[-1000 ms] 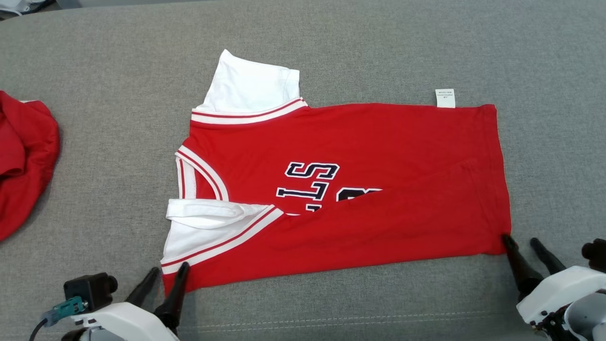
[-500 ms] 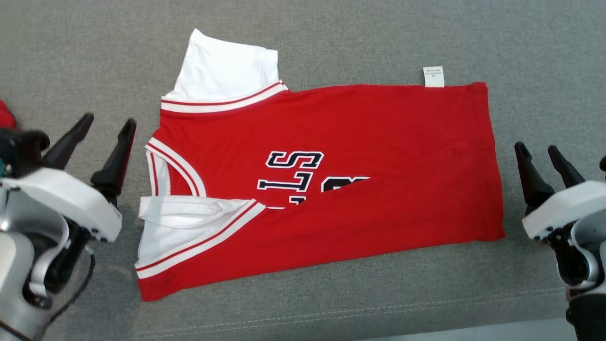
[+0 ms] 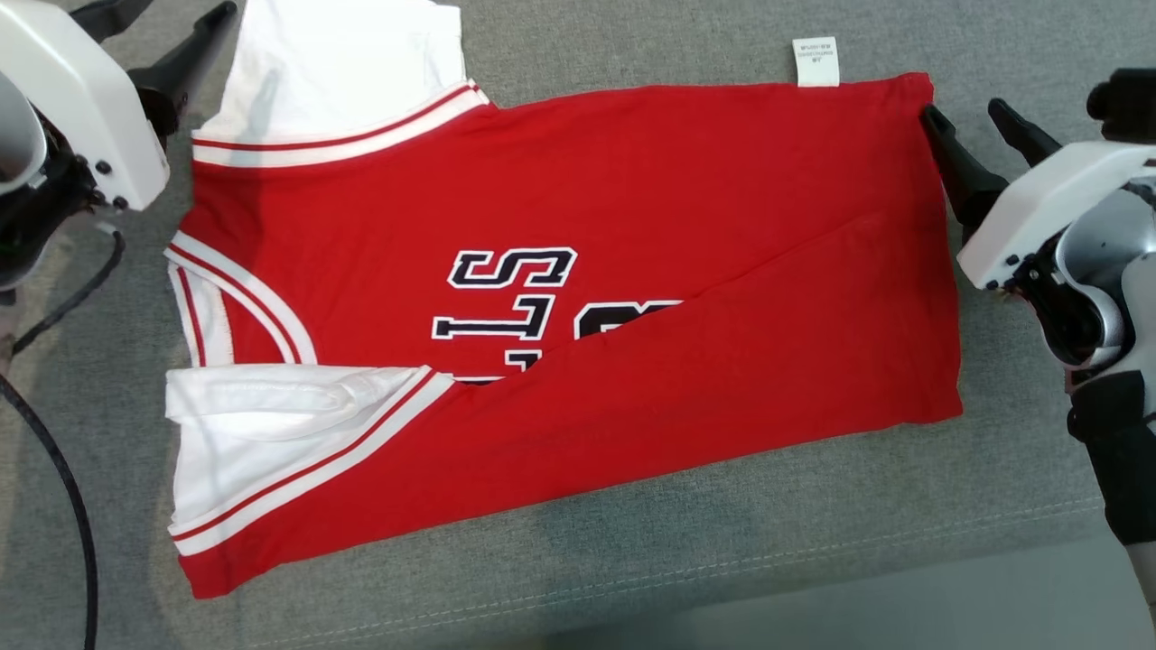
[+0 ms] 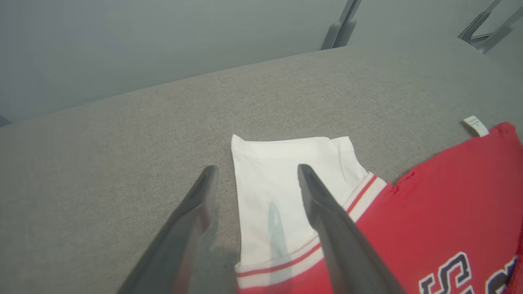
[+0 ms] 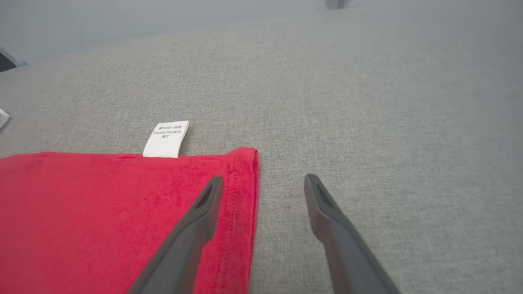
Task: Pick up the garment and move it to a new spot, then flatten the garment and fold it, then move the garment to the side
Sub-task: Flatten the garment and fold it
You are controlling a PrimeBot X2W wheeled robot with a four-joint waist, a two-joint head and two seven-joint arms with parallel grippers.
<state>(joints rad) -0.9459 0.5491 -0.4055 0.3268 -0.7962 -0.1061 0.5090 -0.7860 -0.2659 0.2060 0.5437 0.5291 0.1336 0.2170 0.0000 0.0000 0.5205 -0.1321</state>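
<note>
Already the red jersey [image 3: 677, 181] was laid on the grey surface [image 3: 632, 560], near side folded. The left gripper [image 4: 257, 168] and right gripper [image 5: 263, 179] were poised at its far corners, fingers wide, empty. The far fold was seemingly left undone.

A red jersey-style garment [image 3: 632, 181] with white short sleeves and red-and-white striped trim lies flat on a grey fabric surface [image 3: 632, 560]. It spreads across the middle of the head view, neckline at the left and hem at the right. One white sleeve [image 3: 343, 63] sticks out at the upper left and a second sleeve [image 3: 262, 433] is folded in at the lower left. The lower long edge is folded up at a slant over part of the dark, white-edged lettering [image 3: 510, 298], and a small white care label [image 3: 815, 61] pokes out from the top edge at the upper right.
</note>
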